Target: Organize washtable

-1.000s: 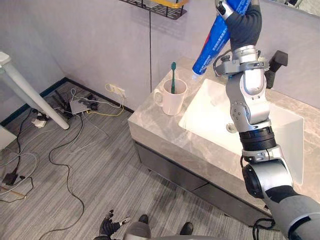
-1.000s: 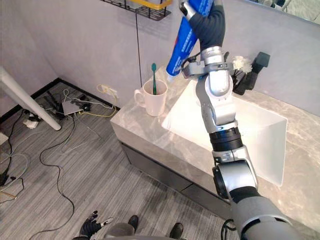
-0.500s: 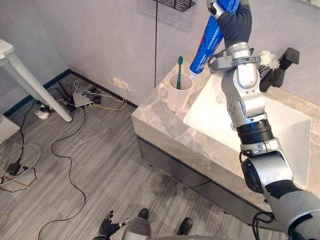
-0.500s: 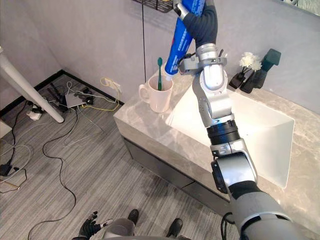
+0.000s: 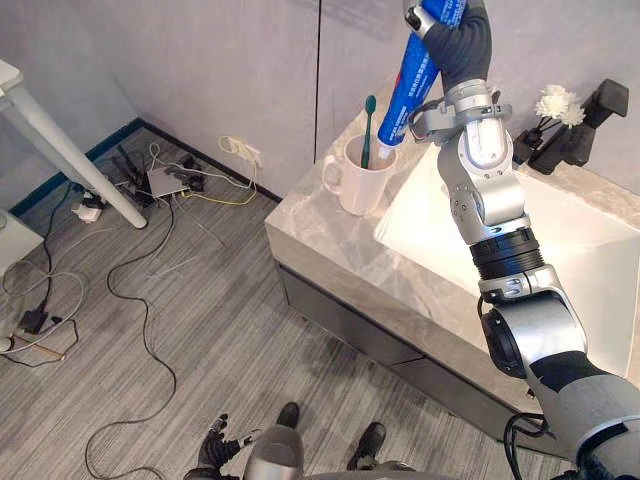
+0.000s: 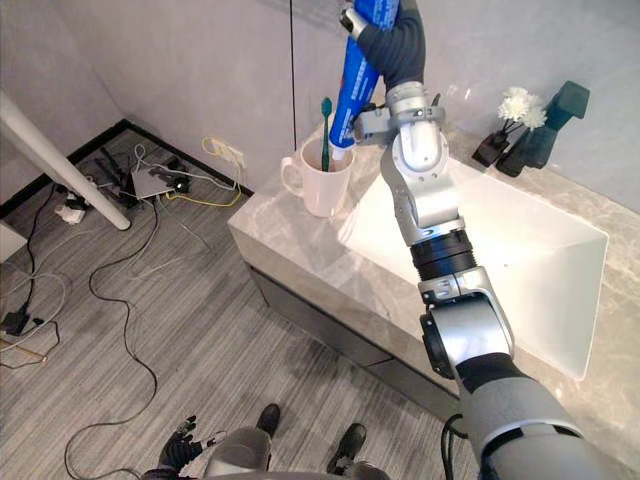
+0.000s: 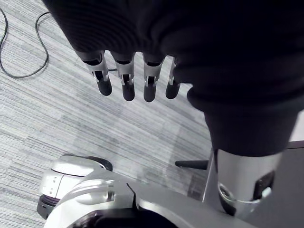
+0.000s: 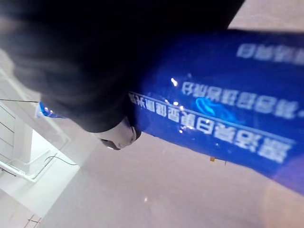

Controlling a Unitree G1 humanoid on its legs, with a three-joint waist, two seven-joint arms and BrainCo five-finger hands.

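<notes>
Right arm is up high over the back corner of the surface (image 5: 340,250), a grey marbled top set against a plain grey wall (image 5: 220,60). The right robot hand (image 6: 385,40) is curled round a blue toothpaste tube (image 5: 412,75), fingers wrapped on its upper end. The tube hangs steeply, white cap down, just at the far rim of the white mug (image 5: 362,185). Whether the cap touches the mug, I cannot tell. In the mug stands a green toothbrush (image 5: 368,130), upright, head up, right beside the tube's lower end. The mug sits near the surface's left corner, handle turned to the left.

To the right of the mug, a white sink (image 5: 570,240) is let into the surface. Behind it, by the wall, there are white flowers (image 5: 557,102) and a dark upright thing (image 5: 600,105) just beside them; what that is I cannot make out.

Down on the left is grey striped floor (image 5: 230,330) with loose cables (image 5: 150,310) trailing across it. A grey box (image 5: 165,180) and a white socket strip (image 5: 243,152) lie by the wall. A dark skirting (image 5: 105,145) runs along the wall's foot, and a white table leg (image 5: 75,160) slants in from the left.

The left robot hand (image 7: 127,83) hangs low over the floor, fingers straight and relaxed, holding nothing.
</notes>
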